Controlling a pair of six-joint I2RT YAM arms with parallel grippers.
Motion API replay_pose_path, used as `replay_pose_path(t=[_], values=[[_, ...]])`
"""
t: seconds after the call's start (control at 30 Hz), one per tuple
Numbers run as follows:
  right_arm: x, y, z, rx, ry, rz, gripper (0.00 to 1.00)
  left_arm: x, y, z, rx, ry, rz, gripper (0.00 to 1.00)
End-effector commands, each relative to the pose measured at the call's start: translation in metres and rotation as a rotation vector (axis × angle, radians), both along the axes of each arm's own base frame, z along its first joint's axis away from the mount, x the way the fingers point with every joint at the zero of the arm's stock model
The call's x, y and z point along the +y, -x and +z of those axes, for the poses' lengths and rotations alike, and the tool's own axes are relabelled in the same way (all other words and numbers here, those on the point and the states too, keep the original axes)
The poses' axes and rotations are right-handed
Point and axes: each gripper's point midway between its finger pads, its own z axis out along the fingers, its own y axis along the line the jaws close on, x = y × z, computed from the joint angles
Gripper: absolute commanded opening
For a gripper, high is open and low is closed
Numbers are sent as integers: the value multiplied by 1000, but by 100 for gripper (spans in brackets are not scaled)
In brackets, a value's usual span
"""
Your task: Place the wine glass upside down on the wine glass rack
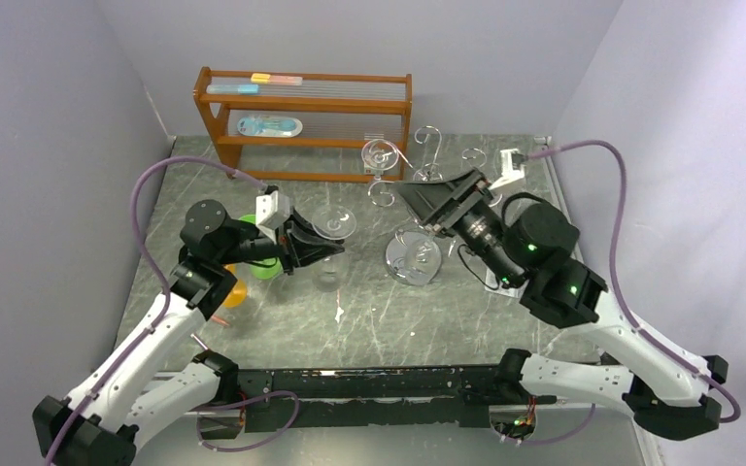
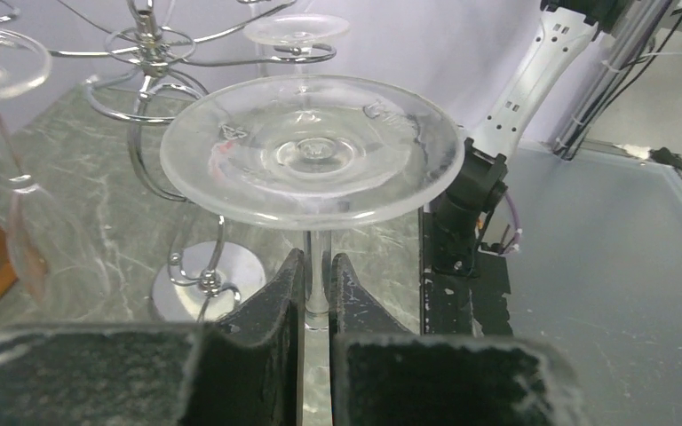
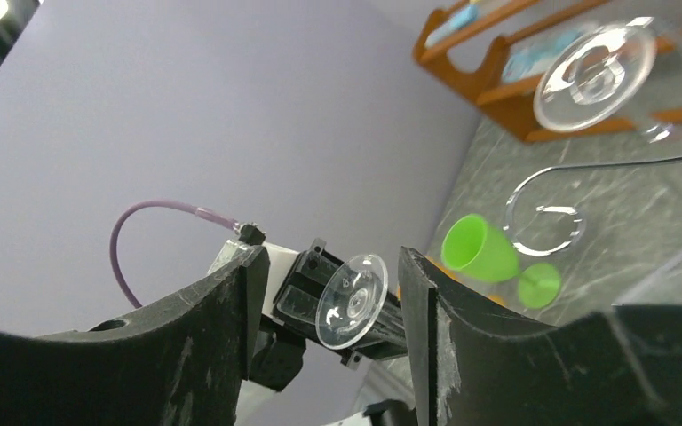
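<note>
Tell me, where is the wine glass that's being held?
In the overhead view, the wine glass is left of centre, its stem clamped in the left pincer, just left of the chrome wine glass rack.

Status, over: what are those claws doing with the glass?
Left claw shut on wine glass stem, foot up. Right claw open, empty, by rack. Another glass already hanging.

Your wine glass (image 2: 311, 151) is clear and glossy; its foot is hazed and scuffed toward the rim. The wine glass rack (image 2: 197, 282) is polished chrome wire on a mirror-bright base. The fingers (image 2: 262, 319) of your left gripper (image 2: 318, 263) are matt black, rough and grainy. Table (image 1: 398, 320): grey marbled, low sheen. Shelf (image 1: 301, 97): varnished brown wood. Green cup (image 3: 479, 248): smooth plastic.
</note>
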Motion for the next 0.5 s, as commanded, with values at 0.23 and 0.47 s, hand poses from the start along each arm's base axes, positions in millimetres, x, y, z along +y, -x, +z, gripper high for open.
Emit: replay_pose_path(t=[0.23,0.47], values=[[-74,-12,14,-149,12,-292,57,-54,-27,12,-51,77,-35,5],[-78,-12,15,-155,18,-303,56,-79,-46,20,-84,128,-59,5]])
